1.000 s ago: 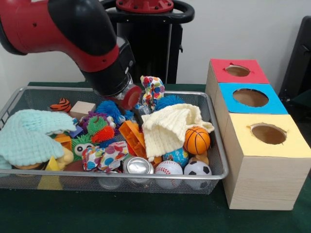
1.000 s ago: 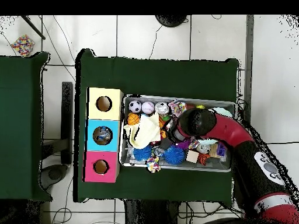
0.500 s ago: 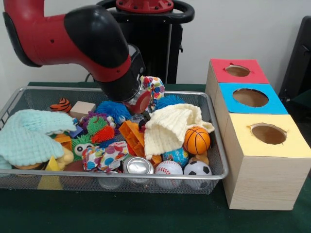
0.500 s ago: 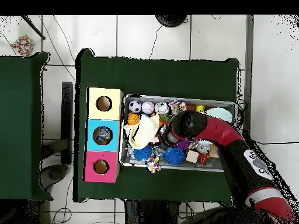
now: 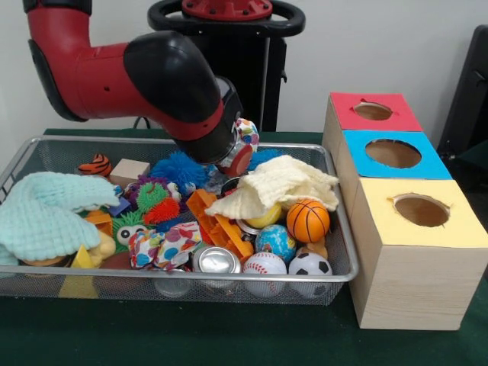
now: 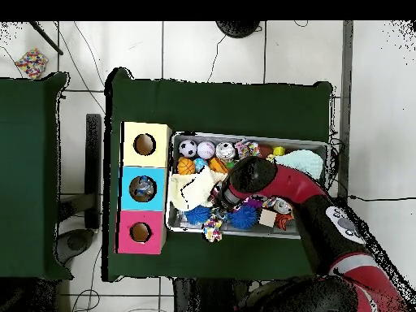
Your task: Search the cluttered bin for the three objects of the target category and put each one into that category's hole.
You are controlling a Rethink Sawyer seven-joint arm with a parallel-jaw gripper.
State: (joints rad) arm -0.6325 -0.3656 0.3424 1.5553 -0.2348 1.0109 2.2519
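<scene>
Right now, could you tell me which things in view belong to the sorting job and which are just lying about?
Job in hand:
- wire bin with its toys, balls and cloths
- red box, blue box and yellow box, each with a hole
- arm, by the cream cloth

Lying about:
- patterned bundle on the floor
- side table

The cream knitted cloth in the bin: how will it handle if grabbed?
The cream knitted cloth lies draped in folds over the balls, so it is probably floppy and light. Lifted at one point, it would likely sag, and might drag the basketball beside it.
</scene>
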